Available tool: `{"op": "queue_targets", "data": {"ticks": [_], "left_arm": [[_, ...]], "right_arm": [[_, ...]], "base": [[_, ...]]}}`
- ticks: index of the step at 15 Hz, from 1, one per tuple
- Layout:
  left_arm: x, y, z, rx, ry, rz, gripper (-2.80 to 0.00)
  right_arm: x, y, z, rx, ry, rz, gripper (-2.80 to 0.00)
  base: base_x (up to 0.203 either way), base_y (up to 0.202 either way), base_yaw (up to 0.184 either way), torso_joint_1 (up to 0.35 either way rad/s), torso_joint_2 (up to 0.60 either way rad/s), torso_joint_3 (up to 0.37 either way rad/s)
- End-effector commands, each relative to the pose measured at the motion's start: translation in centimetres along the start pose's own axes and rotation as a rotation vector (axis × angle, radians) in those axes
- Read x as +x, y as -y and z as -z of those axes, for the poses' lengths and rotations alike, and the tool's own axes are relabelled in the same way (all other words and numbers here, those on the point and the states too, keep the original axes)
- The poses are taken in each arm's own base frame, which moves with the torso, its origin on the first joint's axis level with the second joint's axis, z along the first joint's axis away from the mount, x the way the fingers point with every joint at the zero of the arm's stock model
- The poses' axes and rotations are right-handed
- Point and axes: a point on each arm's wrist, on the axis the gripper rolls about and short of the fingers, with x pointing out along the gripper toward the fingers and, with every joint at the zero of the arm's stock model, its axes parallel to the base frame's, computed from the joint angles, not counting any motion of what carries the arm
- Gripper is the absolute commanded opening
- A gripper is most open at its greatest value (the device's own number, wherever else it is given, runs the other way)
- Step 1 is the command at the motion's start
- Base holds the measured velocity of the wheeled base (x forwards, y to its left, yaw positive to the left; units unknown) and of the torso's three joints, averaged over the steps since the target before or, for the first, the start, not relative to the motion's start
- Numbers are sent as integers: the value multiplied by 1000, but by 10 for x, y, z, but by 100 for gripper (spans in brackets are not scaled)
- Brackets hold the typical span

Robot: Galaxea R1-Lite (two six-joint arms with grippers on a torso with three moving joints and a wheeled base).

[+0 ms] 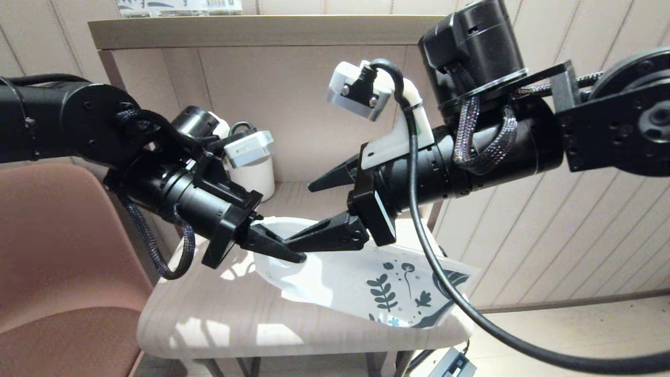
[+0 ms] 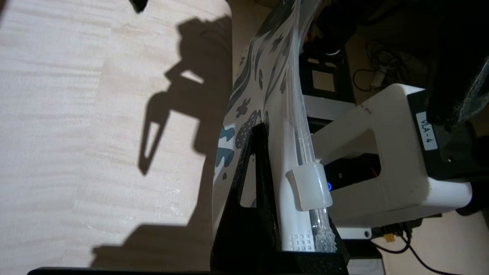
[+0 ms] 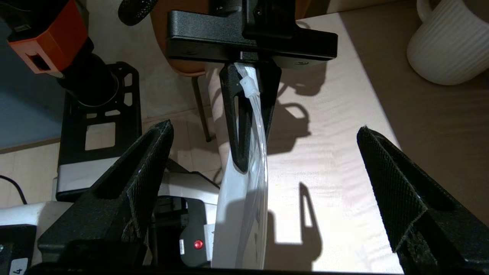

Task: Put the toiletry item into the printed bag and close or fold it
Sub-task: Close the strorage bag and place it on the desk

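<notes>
The printed bag (image 1: 361, 277) is held above the seat-like wooden surface (image 1: 220, 314), its zip end lifted and its leaf-printed end hanging toward the front edge of that surface. The left gripper (image 1: 285, 251) is clenched on the bag's zip end; in the left wrist view the white slider (image 2: 309, 185) is seen on the clear zip track, just beside the black fingers (image 2: 252, 179) that pinch the plastic. The right gripper (image 1: 316, 209) is released — its two fingers are spread wide, one above the bag and one close to the left gripper's fingertips; in the right wrist view the bag's edge (image 3: 244, 206) is seen standing between the open fingers, not touched by them. The toiletry item is not seen in any view; whether it is inside the bag cannot be told. A white ribbed mug (image 3: 447, 46) is placed at the back of the surface, well apart from the bag.
</notes>
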Motion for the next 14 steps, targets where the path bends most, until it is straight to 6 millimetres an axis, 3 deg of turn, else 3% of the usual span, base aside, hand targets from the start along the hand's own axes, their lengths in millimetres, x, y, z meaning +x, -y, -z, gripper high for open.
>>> {"op": "queue_targets", "data": {"ticks": [1,8,14], "left_arm": [[3,-4,0,-1,1,10,-280],[2,-2,-1,-3,28,34,-280],[0,1,-1,1,29,30,-280]], "right_arm": [[4,1,2,1,-4,-19,0],[23,5,1,-27,52,-35,0],[24,4,2,-25,49,-38,0]], "base": [[0,0,0,0,0,0],[0,0,0,0,0,0],[0,0,0,0,0,0]]}}
